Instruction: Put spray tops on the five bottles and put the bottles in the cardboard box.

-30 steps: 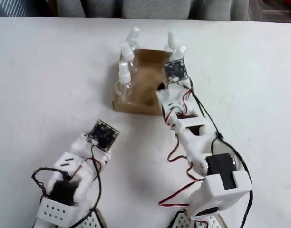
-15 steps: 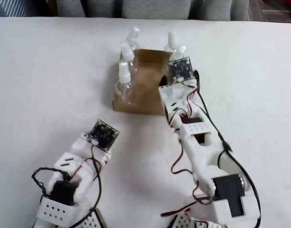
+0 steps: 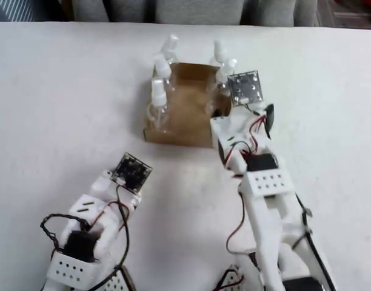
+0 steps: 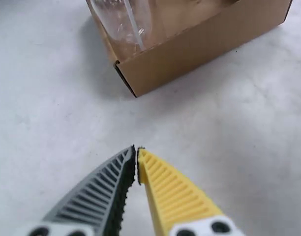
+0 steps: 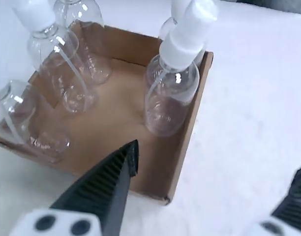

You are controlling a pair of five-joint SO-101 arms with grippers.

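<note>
All five bottles (image 5: 170, 98) stand in the cardboard box (image 5: 190, 142) near the table's (image 3: 64, 91) far edge. The right fingers (image 5: 111, 182) gape wide and empty over the box's near-right corner. They should probably draw back toward the robot's own side, clear of the spray tops (image 5: 187, 34). The left fingers (image 4: 165, 182) are pressed together, empty.

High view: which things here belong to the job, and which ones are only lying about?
Job: cardboard box; five bottles with spray tops; right gripper, open, at the box; left gripper, shut, short of it.
Not the job: grey seats and a red thing beyond the table.
</note>
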